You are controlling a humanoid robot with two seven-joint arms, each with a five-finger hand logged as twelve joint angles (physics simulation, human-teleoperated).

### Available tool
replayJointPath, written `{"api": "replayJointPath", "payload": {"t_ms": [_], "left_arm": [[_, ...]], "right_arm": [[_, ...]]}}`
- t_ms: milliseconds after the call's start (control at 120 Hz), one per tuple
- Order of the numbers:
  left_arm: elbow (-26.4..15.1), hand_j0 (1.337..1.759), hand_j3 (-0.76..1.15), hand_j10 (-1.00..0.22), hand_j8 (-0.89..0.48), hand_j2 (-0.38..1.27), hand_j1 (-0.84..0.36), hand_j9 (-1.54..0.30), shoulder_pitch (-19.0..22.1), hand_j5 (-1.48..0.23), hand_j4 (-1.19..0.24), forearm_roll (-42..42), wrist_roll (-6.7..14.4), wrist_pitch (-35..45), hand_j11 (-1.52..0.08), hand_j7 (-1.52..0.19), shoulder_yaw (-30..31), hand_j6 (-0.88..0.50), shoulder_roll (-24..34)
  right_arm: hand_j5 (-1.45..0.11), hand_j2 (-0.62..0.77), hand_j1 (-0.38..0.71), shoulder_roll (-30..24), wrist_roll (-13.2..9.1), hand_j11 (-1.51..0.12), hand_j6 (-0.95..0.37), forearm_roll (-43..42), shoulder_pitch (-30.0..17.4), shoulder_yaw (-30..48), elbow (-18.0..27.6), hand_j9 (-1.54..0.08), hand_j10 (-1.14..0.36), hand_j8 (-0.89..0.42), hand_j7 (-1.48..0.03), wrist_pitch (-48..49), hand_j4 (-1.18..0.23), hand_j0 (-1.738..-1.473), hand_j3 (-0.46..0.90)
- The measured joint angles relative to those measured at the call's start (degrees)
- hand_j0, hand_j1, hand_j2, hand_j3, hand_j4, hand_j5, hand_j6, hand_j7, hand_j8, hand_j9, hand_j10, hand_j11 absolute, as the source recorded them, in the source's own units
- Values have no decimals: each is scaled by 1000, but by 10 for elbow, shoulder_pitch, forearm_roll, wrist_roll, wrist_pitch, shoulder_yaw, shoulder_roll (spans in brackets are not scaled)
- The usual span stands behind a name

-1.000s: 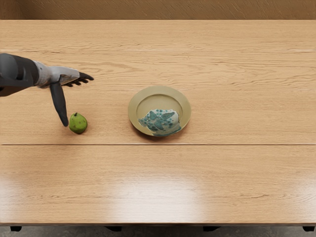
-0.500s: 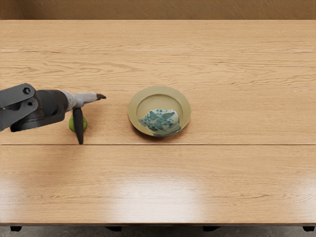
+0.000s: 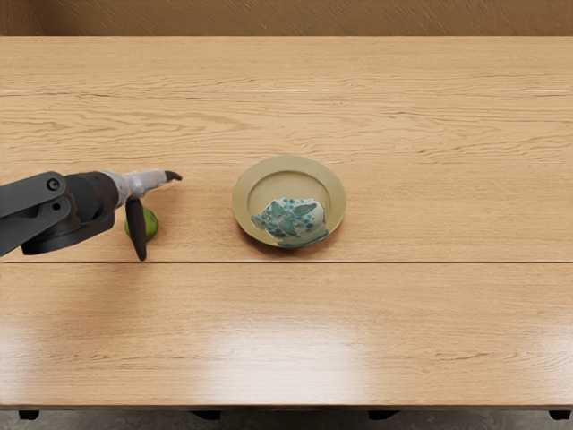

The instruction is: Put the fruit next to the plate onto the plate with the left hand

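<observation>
A small green fruit [image 3: 149,224] lies on the wooden table, left of an olive-gold plate [image 3: 288,170]. My left hand [image 3: 143,208] comes in from the left edge and hovers right over the fruit, covering most of it. Its fingers stay spread: the thumb [image 3: 136,231] points down across the front of the fruit and another finger [image 3: 170,176] points right toward the plate. Whether any finger touches the fruit is unclear. A white and teal patterned object [image 3: 290,220] rests on the plate's near side.
The dark forearm [image 3: 49,210] of the left arm lies low over the table's left side. The table's front edge [image 3: 286,408] runs along the bottom.
The left hand swung down and toward me from behind the fruit until it covered it. In the last half second it drew slightly left. The fruit has stayed in place.
</observation>
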Motion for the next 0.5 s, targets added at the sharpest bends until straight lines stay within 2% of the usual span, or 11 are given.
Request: {"api": "replayJointPath", "payload": {"t_ms": [500], "left_arm": [[7,1658,0,-342,-343,79,-41,-444,-3,-444,-343,0,0,1,-444,-444,-1,-344,7]], "right_arm": [[0,0,-349,0,0,0,0,0,0,0,0,0,0,0,0,0,0,-1658,0]]}}
